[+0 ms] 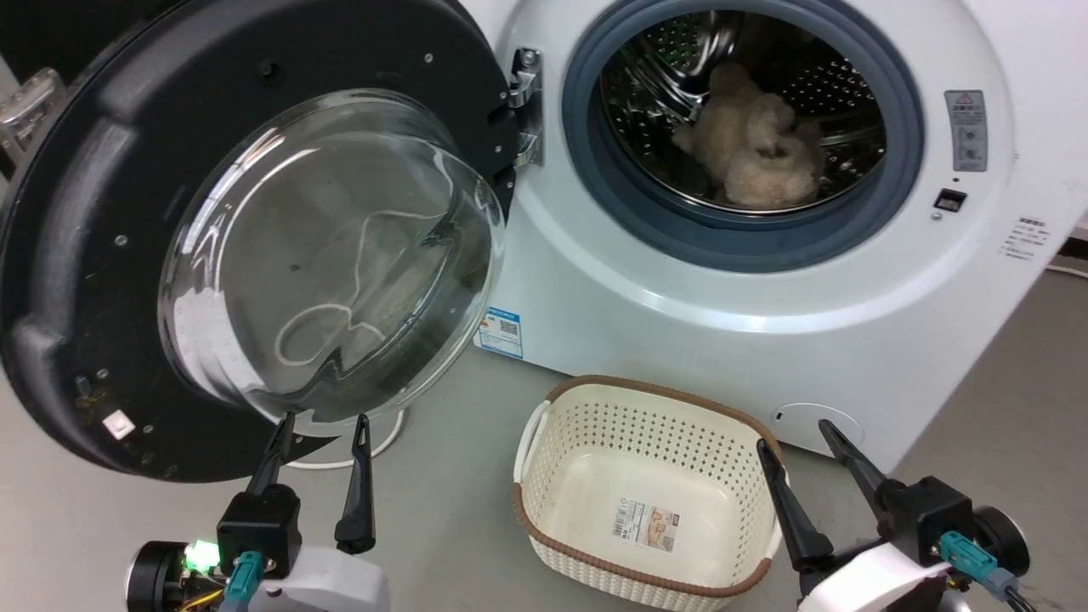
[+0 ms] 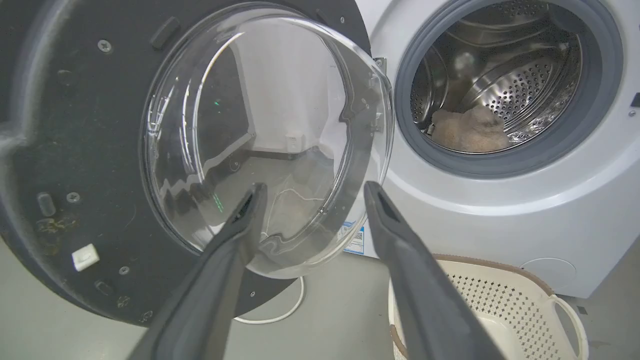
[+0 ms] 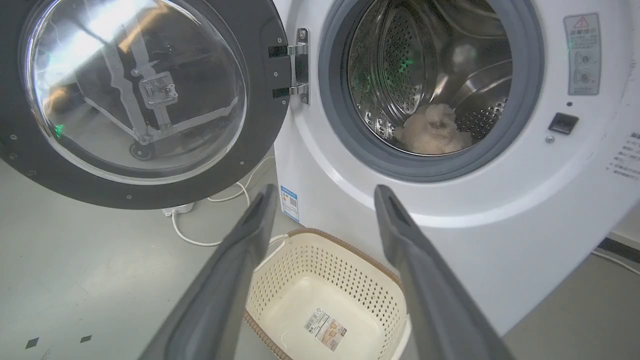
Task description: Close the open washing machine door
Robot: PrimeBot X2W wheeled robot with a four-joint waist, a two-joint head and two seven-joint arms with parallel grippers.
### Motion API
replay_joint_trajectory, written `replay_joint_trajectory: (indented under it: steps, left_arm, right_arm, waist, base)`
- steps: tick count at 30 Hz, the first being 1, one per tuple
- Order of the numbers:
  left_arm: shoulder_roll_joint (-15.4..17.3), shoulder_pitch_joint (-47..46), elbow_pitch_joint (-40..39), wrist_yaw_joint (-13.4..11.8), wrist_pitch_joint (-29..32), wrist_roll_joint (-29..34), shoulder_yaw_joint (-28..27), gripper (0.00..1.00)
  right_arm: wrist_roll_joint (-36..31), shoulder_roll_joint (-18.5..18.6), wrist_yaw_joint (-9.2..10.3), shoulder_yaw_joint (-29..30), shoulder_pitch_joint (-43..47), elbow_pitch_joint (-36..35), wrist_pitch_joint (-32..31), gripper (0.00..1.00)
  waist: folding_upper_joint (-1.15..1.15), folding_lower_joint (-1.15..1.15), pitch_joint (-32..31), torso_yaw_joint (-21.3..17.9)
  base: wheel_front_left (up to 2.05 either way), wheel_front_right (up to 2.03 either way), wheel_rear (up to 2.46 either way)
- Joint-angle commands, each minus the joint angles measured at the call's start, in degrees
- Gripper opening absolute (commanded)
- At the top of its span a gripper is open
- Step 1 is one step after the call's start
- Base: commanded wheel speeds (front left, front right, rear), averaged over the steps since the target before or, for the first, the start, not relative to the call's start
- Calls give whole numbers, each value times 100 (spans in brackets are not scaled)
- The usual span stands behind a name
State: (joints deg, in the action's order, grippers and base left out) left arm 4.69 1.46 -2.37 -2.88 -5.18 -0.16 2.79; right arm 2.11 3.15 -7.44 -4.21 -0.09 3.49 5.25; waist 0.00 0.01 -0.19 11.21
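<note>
The washing machine door [image 1: 85,212] hangs open above a grey floor [image 1: 446,510]; left gripper [image 1: 325,418] and right gripper [image 1: 792,433] fingers spread wide, empty.

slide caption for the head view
Washer door wide open, fluffy laundry in the drum, empty basket in front, left hand and right hand open

One washing machine [image 1: 765,340], one door [image 1: 102,255], one basket [image 1: 646,393], one fluffy bundle [image 1: 756,144], two claws, left claw [image 1: 325,418] and right claw [image 1: 792,435]
</note>
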Motion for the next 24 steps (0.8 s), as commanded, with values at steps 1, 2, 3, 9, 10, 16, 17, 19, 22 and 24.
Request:
replay_joint_trajectory:
  steps: [1, 2, 3, 9, 10, 16, 17, 19, 22, 24]
  left_arm:
    - [49, 83, -45, -40, -72, 5, 9, 100]
    - [54, 92, -56, -51, -84, 3, 13, 100]
    - [60, 101, -67, -62, -96, 1, 18, 100]
    - [93, 158, -111, -138, -168, -18, 15, 100]
    - [100, 164, -120, -146, -180, -22, 14, 100]
    - [147, 201, -168, -196, -252, -28, 19, 100]
    - [153, 207, -174, -205, -264, -30, 19, 100]
    - [163, 221, -188, -222, -288, -34, 22, 100]
    - [171, 253, -215, -252, -324, -29, 41, 100]
    - [174, 275, -231, -274, -348, -27, 53, 100]
  right_arm:
    - [58, -10, -2, -54, -101, 53, 66, 100]
    - [62, -9, -2, -76, -114, 70, 78, 100]
    - [67, -8, -2, -96, -125, 87, 90, 100]
    - [119, 3, -2, -209, -171, 191, 162, 100]
    - [121, 10, -2, -227, -177, 207, 174, 100]
    - [171, 34, -2, -333, -199, 287, 246, 100]
    - [182, 38, -2, -347, -204, 299, 258, 100]
    - [199, 44, -2, -375, -215, 321, 282, 100]
    - [216, 46, -3, -416, -234, 349, 318, 100]
    - [227, 46, -3, -442, -246, 366, 342, 100]
  waist:
    - [0, -1, 10, 57]
    - [0, -1, 13, 83]
    - [0, -1, 15, 108]
    - [0, -1, 22, 256]
    - [0, -1, 23, 280]
    - [0, -1, 24, 426]
    - [0, -1, 25, 450]
    - [0, -1, 27, 499]
    - [0, -1, 31, 574]
    - [0, -1, 35, 625]
  base:
    - [0, 0, 0]
    - [0, 0, 0]
    - [0, 0, 0]
    - [0, 0, 0]
    - [-1, -1, -1]
    - [-1, -1, -1]
    - [-1, -1, -1]
    - [0, 0, 0]
    - [0, 0, 0]
    - [0, 0, 0]
